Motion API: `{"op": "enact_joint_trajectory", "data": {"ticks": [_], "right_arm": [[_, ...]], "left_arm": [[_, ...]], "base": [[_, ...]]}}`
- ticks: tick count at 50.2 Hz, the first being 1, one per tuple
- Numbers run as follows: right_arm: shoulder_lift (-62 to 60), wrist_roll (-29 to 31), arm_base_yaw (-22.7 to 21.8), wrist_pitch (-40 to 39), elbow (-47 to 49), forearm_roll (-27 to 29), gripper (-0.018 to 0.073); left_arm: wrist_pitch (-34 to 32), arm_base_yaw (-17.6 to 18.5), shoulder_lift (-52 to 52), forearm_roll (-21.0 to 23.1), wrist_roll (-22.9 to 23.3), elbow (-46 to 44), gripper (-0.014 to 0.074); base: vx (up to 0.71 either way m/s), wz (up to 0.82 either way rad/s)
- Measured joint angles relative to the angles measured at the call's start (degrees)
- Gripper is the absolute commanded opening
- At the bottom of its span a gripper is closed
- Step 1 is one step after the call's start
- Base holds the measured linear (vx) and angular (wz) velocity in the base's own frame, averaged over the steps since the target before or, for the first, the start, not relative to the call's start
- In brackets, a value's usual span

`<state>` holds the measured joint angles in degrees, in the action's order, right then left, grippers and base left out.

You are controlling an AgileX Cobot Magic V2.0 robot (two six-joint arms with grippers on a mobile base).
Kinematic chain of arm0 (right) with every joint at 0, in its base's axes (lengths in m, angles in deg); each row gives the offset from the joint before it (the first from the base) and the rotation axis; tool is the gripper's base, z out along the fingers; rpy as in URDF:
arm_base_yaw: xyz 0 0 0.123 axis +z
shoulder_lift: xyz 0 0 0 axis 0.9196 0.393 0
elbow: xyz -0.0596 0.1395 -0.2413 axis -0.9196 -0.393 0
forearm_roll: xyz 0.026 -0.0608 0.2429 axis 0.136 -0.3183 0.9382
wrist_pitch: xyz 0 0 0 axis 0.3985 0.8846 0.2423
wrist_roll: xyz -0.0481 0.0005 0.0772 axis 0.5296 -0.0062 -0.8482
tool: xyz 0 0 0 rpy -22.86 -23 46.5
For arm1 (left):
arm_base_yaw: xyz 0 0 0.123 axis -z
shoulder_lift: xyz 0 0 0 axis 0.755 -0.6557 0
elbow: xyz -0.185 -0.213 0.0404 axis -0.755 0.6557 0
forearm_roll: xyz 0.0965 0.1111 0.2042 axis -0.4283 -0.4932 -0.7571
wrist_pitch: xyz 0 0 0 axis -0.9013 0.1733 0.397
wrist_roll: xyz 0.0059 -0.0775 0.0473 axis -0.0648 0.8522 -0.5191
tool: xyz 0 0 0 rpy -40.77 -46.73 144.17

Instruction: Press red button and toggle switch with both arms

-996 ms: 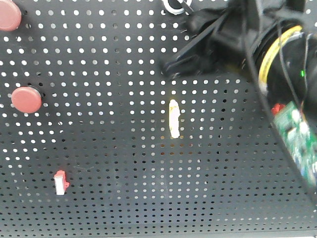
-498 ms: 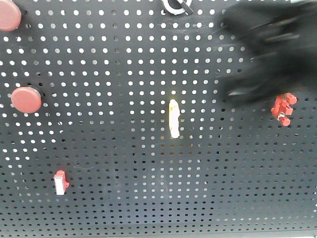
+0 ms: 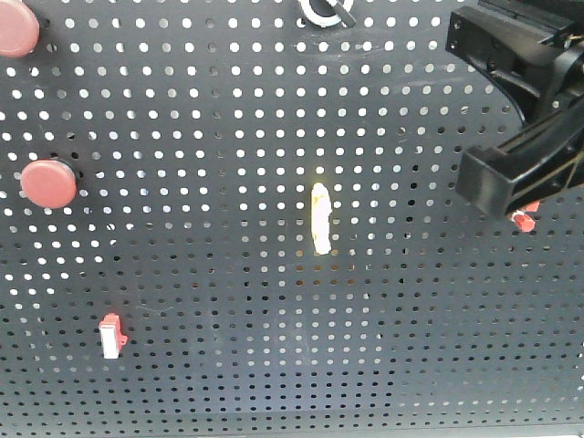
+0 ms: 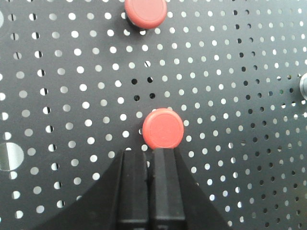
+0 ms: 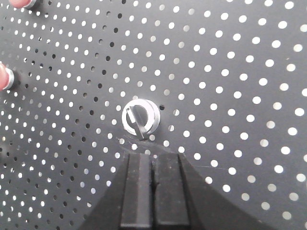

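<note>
Two closed pairs of jaws make blunt prodders, I judge — left gripper (image 4: 149, 155) just beneath the round red plastic button (image 4: 163, 128), right gripper (image 5: 153, 160) just beneath the silver metal toggle switch (image 5: 140, 120) on the black perforated board (image 4: 249, 67).

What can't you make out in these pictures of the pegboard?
Right wrist view: whether the right gripper touches the toggle switch; depth is unclear.
Left wrist view: likewise for the left gripper and the red button.
Front view: the toggle switch is cut off by the top edge.
Front view: a small red part is mostly hidden behind the black arm.
Left wrist view: a metal part is cut off by the right edge.
</note>
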<state>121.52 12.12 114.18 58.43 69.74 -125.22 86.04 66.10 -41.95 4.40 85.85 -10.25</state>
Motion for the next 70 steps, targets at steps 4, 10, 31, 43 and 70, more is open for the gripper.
{"op": "enact_joint_trajectory", "data": {"ticks": [4,10,31,43,70], "right_arm": [[0.0,0.0,0.0,0.0,0.0,0.0,0.0000],[0.0,0.0,0.0,0.0,0.0,0.0,0.0000],[0.0,0.0,0.0,0.1,0.0,0.0,0.0000],[0.0,0.0,0.0,0.1,0.0,0.0,0.0000],[0.0,0.0,0.0,0.1,0.0,0.0,0.0000]], "left_arm": [[0.0,0.0,0.0,0.0,0.0,0.0,0.0002],[0.0,0.0,0.0,0.0,0.0,0.0,0.0002],[1.5,-5.8,15.1,15.4,-18.2,21.4,0.0002],[2.0,-14.8,33.1,33.0,-32.0,41.2,0.0002],[8.1,-18.3,43.0,34.2,-33.0,56.4,0.0002]], "base": [[0.00,0.00],[0.00,0.00],[0.00,0.00],[0.00,0.00],[0.00,0.00]]}}
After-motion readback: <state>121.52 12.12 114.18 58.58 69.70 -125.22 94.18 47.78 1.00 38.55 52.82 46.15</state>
